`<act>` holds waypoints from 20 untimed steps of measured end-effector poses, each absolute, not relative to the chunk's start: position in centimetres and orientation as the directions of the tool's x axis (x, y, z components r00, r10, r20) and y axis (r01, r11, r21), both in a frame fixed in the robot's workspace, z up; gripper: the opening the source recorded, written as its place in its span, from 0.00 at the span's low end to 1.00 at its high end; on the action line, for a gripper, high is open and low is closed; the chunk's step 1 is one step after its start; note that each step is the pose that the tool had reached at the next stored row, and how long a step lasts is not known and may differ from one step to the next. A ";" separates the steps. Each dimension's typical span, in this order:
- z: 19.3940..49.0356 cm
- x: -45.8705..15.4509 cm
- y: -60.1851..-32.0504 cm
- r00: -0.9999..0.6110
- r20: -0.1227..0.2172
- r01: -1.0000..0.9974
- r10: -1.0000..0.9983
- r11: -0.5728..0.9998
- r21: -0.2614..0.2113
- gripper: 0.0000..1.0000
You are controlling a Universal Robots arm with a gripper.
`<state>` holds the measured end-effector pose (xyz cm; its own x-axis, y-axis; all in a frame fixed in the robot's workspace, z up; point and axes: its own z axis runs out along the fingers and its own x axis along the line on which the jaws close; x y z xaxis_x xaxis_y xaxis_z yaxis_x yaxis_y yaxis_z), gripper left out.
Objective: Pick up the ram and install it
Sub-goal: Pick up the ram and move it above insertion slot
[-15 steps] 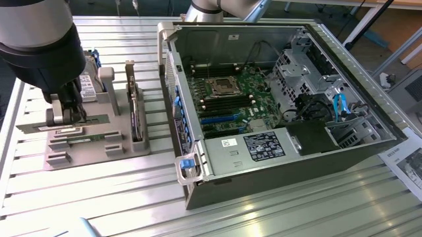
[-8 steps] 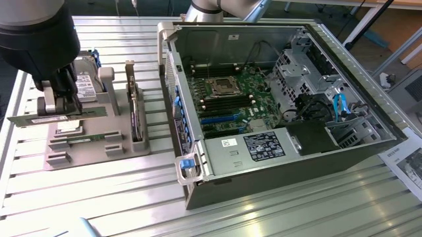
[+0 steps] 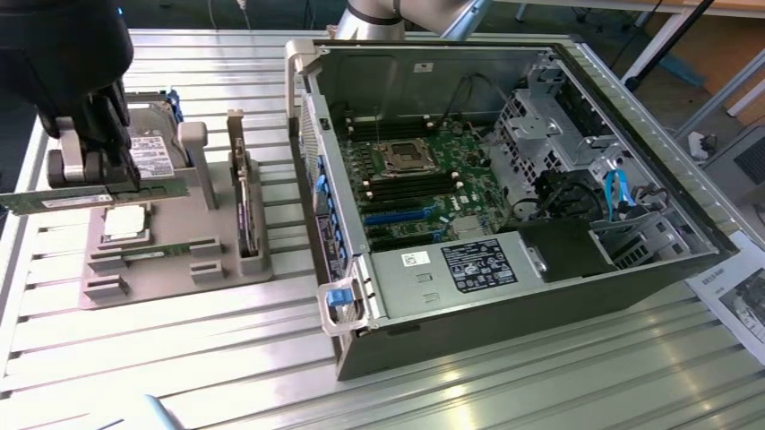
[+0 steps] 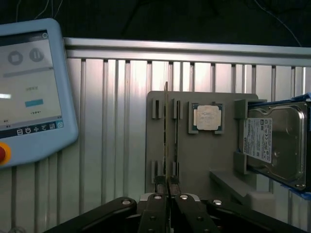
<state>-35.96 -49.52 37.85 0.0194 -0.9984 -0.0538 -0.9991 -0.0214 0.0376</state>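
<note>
ram [image 3: 96, 194]: green.
tool [image 4: 167, 194]: black.
holder tray [image 3: 167, 278]: grey.
bench [image 3: 179, 358]: silver, ribbed stripes.
motherboard [image 3: 445, 148]: green; slots [image 3: 400, 218] black and blue.
teach pendant [image 4: 34, 87]: pale blue; button [image 4: 2, 154] red.

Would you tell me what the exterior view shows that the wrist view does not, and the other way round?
Exterior view: the open computer case with its motherboard, and an upright expansion card on the grey holder. Wrist view: a touchscreen pendant. Both: the gripper shut on the ram, the grey holder, the processor chip and the hard drive.
</note>
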 end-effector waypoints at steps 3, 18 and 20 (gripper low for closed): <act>39.0 -36.0 -49.5 0.019 -0.054 -0.999 -0.998 -0.021 0.038 0.13; 40.4 -35.9 -49.5 0.019 -0.053 -0.999 -0.998 -0.021 0.038 0.13; 40.4 -35.7 -49.5 0.019 -0.053 -0.999 -0.998 -0.021 0.038 0.13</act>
<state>-35.69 -49.52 40.42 0.0194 -0.9984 -0.0533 -0.9991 -0.0215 0.0376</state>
